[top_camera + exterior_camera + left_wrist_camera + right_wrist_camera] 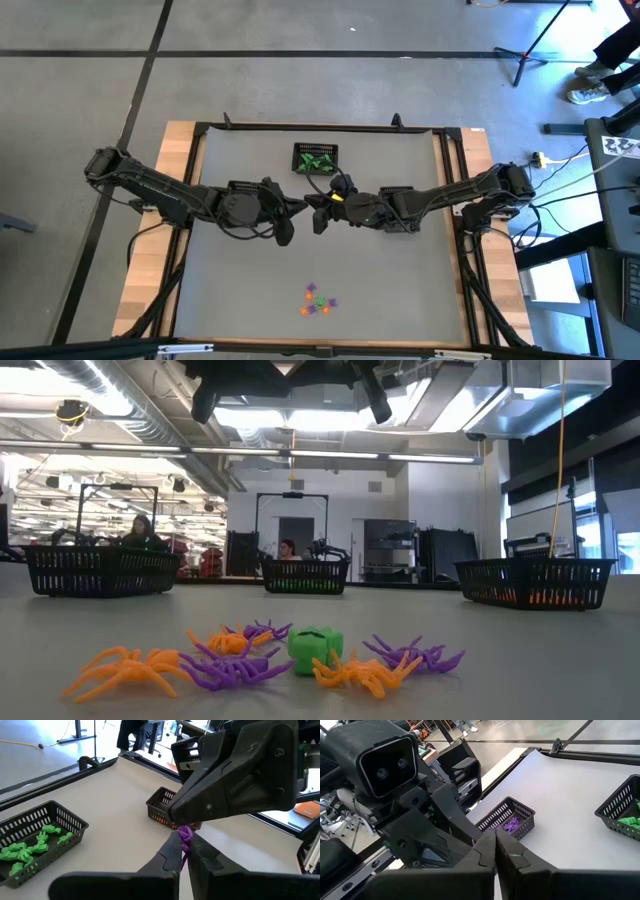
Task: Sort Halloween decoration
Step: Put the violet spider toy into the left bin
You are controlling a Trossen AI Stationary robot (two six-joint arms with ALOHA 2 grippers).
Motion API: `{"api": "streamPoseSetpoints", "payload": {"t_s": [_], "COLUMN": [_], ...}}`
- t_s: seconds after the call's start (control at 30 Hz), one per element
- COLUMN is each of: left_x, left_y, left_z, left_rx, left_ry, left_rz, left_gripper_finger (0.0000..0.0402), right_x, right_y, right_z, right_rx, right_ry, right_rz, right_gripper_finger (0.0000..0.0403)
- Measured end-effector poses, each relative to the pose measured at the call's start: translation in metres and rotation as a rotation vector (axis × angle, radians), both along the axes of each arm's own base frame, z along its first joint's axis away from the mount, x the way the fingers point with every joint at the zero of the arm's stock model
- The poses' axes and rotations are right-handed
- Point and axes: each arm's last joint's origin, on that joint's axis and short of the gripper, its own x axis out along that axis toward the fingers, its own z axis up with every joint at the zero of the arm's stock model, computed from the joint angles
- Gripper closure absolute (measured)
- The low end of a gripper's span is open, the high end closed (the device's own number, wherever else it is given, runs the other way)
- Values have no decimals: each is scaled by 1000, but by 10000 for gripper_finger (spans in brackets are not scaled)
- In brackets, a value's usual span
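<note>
My left gripper (pixel 184 846) is in mid-air over the table's middle (pixel 298 206), shut on a purple trinket (pixel 185 834). My right gripper (pixel 495 839) faces it tip to tip (pixel 320 210), fingers shut, its tip (pixel 173 817) right by the trinket; whether they touch cannot be told. A pile of purple, orange and green trinkets (pixel 317 300) (pixel 300 652) lies on the table near its near edge. My left gripper pinches the purple trinket between its two fingers. The trinket's knotted end (pixel 186 832) sticks out beyond the fingertips and a thin leg (pixel 183 859) runs back between them. It is lifted clear of the table.
A black mesh basket of green pieces (pixel 315 158) (pixel 40 840) stands toward the far edge. A basket with purple pieces (pixel 509 823) and one with orange pieces (pixel 161 811) (pixel 535 582) stand below the arms. People sit in the room beyond.
</note>
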Motion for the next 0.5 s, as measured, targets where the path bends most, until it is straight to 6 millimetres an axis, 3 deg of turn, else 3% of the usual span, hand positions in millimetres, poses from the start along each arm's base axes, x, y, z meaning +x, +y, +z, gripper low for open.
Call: {"api": "streamPoseSetpoints", "payload": {"t_s": [0.2, 0.5], "left_x": [0, -17], "left_y": [-1, 3], "left_z": [0, -5], "left_rx": [-5, -19], "left_ry": [-1, 148], "left_rz": [-14, -26], "left_gripper_finger": [399, 401], "right_x": [1, -6], "right_y": [0, -11], "right_z": [1, 18], "right_rx": [-51, -59], "right_ry": [7, -49], "right_rz": [29, 36], "right_gripper_finger": [354, 179]}}
